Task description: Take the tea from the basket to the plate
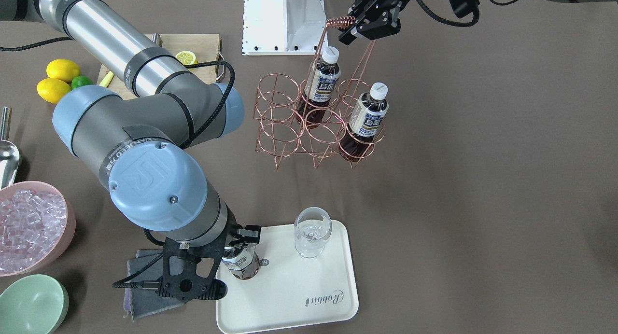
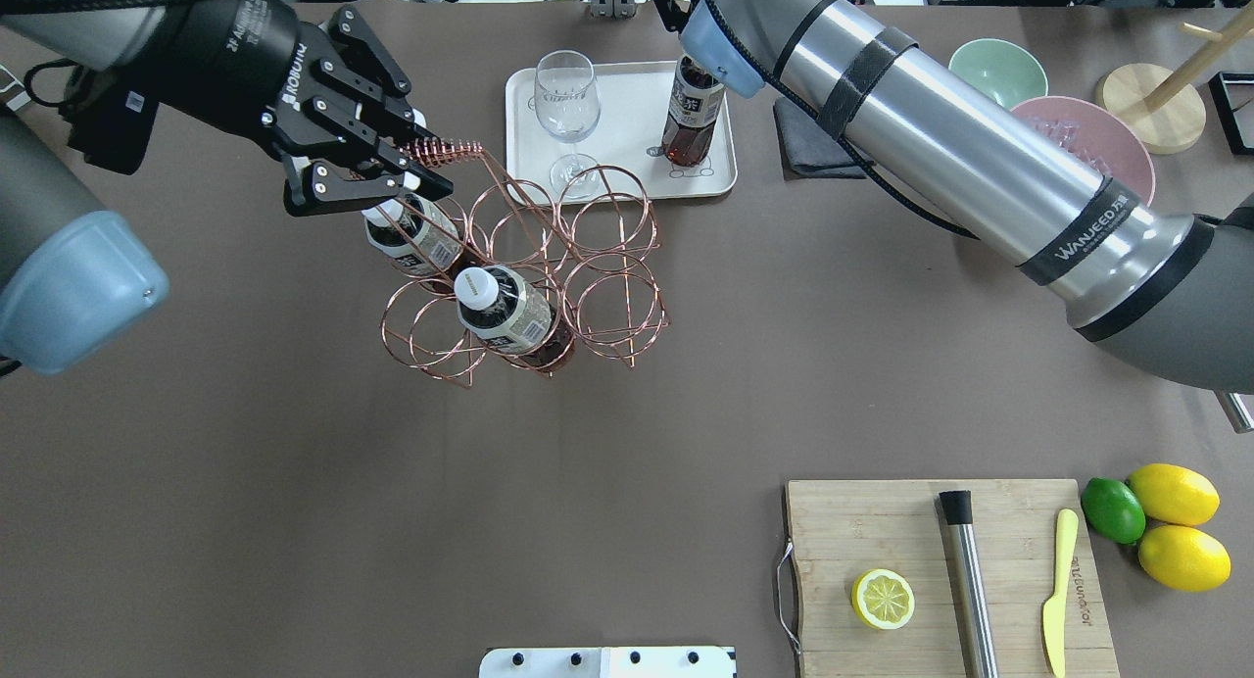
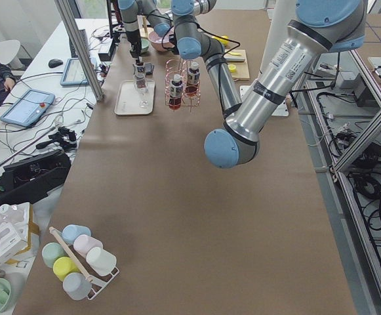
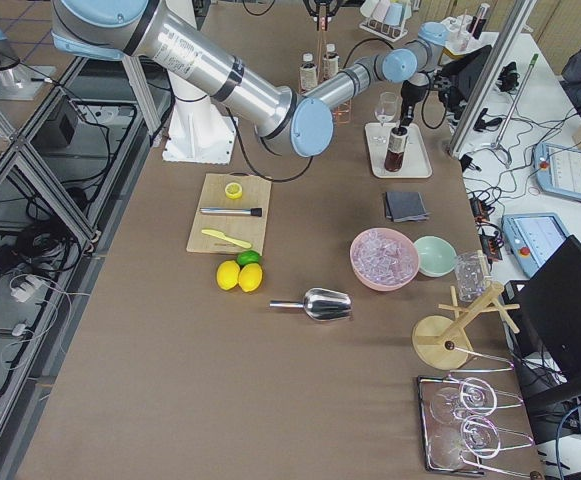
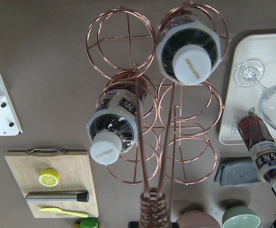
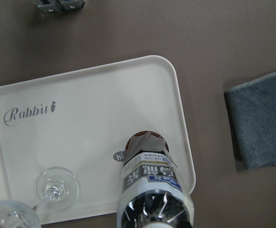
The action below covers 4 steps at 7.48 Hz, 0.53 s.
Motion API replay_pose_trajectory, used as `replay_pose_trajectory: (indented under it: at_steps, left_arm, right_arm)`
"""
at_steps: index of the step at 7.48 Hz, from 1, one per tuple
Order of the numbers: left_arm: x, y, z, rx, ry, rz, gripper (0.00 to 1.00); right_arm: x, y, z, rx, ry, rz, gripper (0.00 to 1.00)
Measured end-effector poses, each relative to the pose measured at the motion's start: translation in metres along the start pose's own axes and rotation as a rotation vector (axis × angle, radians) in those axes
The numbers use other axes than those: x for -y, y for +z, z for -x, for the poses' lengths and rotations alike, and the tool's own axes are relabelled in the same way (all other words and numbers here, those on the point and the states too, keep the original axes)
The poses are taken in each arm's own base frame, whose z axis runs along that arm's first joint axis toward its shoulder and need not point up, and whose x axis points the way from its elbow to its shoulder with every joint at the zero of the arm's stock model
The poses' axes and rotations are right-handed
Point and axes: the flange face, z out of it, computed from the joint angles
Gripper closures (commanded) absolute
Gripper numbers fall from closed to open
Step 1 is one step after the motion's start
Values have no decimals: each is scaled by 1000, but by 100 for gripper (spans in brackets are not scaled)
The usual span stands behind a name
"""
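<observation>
The right gripper stands closed round the top of the tea. The tea is upright on the plate, toward 4 o'clock of its middle in the overhead view. A glass stands near it at 9 o'clock. The left gripper is clamped on the basket by its coiled handle, at the plate's 7 o'clock; two more bottles sit in its cells.

The tea is probably light though full. Its thin plastic wall would give and its label looks slick, so the stiff cap and neck seem the safer hold.

The cap and the right fingertips are hidden beneath the wrist and cut off in the wrist view. I cannot tell whether the base sits flat.
</observation>
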Motion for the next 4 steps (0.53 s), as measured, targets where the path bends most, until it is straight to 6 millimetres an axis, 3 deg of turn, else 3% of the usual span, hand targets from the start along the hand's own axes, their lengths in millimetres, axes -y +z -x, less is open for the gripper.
replay_pose_trajectory:
  at_steps: [4]
  left_arm:
    - [55,-43,20,73,-19,3,100]
  right_arm:
    - [0,-11,14,10,-6,-10,100]
